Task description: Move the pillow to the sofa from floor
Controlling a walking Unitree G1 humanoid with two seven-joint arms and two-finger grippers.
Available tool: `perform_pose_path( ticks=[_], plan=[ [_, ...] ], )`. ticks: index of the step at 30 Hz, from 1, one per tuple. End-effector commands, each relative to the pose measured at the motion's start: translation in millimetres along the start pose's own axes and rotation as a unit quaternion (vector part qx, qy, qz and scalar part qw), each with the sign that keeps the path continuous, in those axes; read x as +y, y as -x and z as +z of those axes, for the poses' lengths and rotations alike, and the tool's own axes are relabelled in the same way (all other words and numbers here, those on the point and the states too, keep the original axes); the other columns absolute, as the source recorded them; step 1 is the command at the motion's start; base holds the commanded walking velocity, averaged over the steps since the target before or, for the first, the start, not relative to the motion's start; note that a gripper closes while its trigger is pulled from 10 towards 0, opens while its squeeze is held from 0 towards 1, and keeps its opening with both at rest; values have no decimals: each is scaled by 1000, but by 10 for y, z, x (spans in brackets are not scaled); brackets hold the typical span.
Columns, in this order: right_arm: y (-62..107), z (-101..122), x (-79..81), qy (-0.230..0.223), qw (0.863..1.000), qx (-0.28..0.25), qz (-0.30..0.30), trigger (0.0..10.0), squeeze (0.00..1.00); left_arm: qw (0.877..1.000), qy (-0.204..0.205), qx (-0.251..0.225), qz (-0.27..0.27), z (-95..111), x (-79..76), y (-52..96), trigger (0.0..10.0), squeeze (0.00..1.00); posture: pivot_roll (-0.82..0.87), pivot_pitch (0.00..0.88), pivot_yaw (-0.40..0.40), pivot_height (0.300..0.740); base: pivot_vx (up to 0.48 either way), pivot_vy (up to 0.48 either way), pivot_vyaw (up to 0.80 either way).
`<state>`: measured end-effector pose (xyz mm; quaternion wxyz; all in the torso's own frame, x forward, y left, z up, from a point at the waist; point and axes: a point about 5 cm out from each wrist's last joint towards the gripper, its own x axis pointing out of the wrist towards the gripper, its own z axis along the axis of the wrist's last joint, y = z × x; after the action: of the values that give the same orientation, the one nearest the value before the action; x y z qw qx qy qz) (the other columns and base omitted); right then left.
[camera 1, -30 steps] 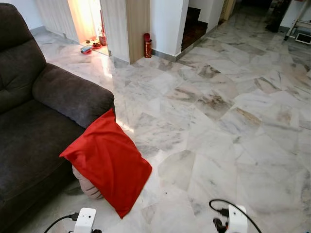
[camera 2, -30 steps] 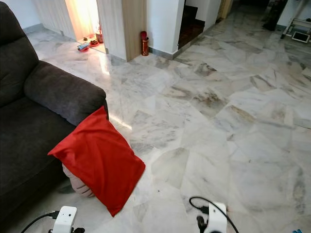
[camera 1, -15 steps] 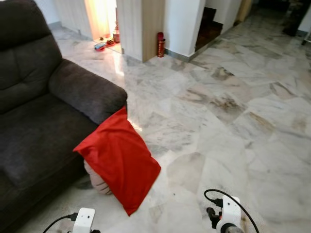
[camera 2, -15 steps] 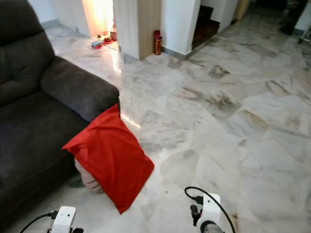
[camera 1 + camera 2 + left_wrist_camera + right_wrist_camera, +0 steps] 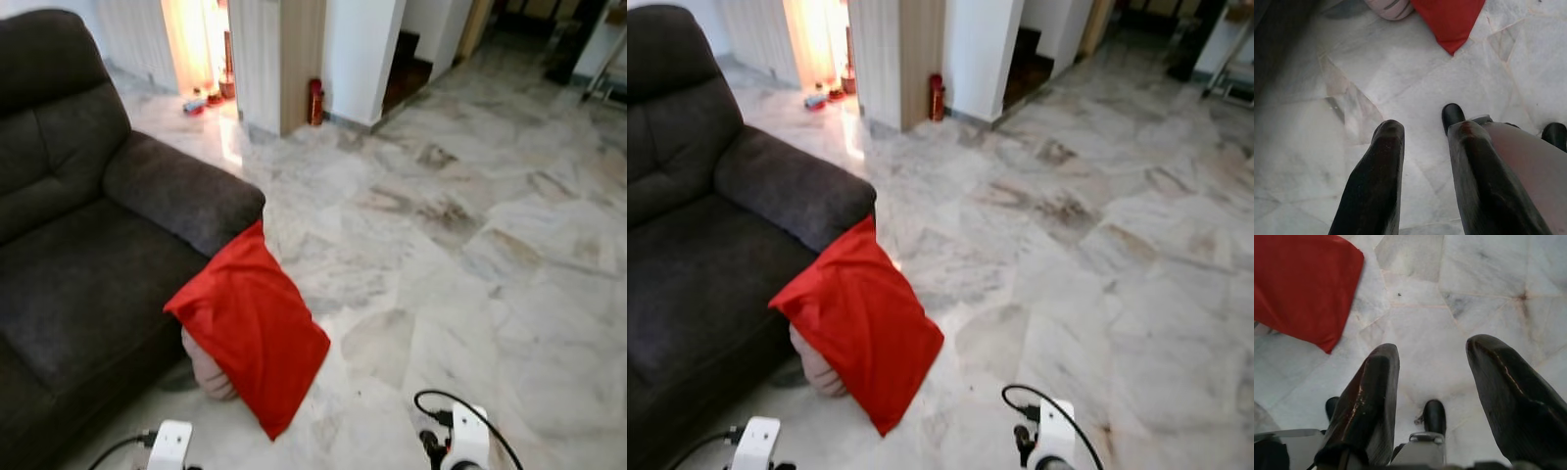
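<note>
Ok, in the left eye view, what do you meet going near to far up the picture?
Left arm's white wrist → red pillow leaning on the sofa → sofa armrest → red canister by the wooden pillar.

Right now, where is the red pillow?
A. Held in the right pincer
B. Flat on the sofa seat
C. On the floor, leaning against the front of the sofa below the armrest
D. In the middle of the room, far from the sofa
C: the red pillow stands tilted on the marble floor, against the sofa front.
</note>
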<state>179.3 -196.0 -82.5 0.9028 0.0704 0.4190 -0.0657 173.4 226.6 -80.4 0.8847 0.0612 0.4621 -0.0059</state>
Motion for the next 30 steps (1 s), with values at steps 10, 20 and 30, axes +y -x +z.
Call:
perform_pose_path(
  ticks=[10, 20, 30],
  plan=[
    [10, -43, -30, -3, 1000, 11, -6, 10000, 0, 1000, 2, 2, 0, 7, 56, 7, 10000, 0, -39, 0, -37, 740, 0, 297, 0],
    [13, -51, -35, -4, 1000, 13, -7, 10000, 0, 1000, -2, -1, -8, 50, -68, -21, 10000, 0, -41, 0, -35, 740, 0, 294, 0],
    [14, -67, -20, -3, 1000, 16, -3, 10000, 0, 1000, -4, 0, -4, 59, -80, -27, 10000, 0, -37, 0, -34, 740, 0, 220, 0]
  ],
)
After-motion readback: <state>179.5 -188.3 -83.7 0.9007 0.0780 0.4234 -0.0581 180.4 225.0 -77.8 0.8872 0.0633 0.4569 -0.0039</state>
